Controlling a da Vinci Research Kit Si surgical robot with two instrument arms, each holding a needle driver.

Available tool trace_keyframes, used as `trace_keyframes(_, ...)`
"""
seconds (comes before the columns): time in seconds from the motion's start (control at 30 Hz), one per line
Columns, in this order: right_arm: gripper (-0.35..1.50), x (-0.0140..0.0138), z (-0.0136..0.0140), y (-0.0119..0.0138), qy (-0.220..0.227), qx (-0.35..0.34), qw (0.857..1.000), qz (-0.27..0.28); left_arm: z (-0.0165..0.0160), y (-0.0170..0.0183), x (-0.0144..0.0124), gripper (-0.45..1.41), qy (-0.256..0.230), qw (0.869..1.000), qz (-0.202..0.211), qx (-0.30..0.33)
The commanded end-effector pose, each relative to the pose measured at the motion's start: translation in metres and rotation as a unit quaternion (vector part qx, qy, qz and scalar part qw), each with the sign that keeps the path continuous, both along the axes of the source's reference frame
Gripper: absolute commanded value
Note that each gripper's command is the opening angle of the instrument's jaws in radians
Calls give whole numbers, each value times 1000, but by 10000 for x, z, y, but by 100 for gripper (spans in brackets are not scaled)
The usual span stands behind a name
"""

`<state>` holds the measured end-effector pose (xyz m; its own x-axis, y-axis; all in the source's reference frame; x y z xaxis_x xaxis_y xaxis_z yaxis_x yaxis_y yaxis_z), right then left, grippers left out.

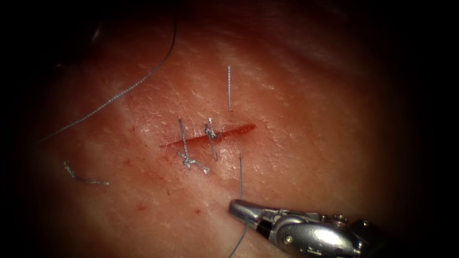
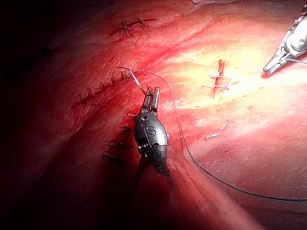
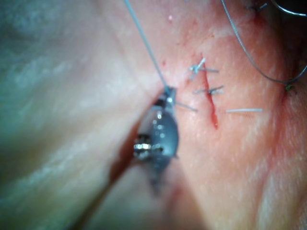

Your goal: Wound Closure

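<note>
The right arm's tool (image 1: 239,209) is coming in low from the right in the endoscope view, lying nearly flat, jaws pinched together on the thread (image 1: 241,177) right at the tip. The left arm's tool (image 2: 151,96) is showing up in its own wrist view, shaft angling upward, jaws closed and gripping the needle there.

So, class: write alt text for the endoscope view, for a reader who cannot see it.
The right tool, jaws shut, grips thread emerging from the tissue below the cut. Two knotted stitches cross the cut; a cut thread end lies at left.
</note>
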<state>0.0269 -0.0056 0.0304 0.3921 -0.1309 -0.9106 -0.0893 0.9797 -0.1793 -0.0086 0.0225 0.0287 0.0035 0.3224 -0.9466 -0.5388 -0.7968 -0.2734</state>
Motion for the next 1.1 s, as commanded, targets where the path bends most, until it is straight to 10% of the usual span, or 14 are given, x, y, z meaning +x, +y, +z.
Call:
trace_keyframes(0.03, -35, 8, 5, 4, 2, -1, 1000, 9, 8, 2, -5, -45, 0, 1000, 0, -1)
trace_keyframes(0.1, -15, 10, 6, 6, 6, -4, 1000, 17, 8, 2, -5, -45, 0, 1000, 0, -1)
trace_keyframes(0.2, 109, 12, 10, 14, 24, -10, 999, 34, 7, 2, -5, -45, -1, 1000, 1, -1)
trace_keyframes(0.3, 136, 10, 13, 20, 26, 3, 999, 46, 7, 2, -5, -45, -1, 1000, 1, -1)
trace_keyframes(0.9, 148, -98, 14, 57, -100, 46, 994, 12, 37, -10, -26, -45, -2, 1000, 9, 12)
trace_keyframes(1.1, 108, -97, 0, 103, -62, 101, 992, 45, 49, -15, -35, -45, -5, 1000, 13, 19)
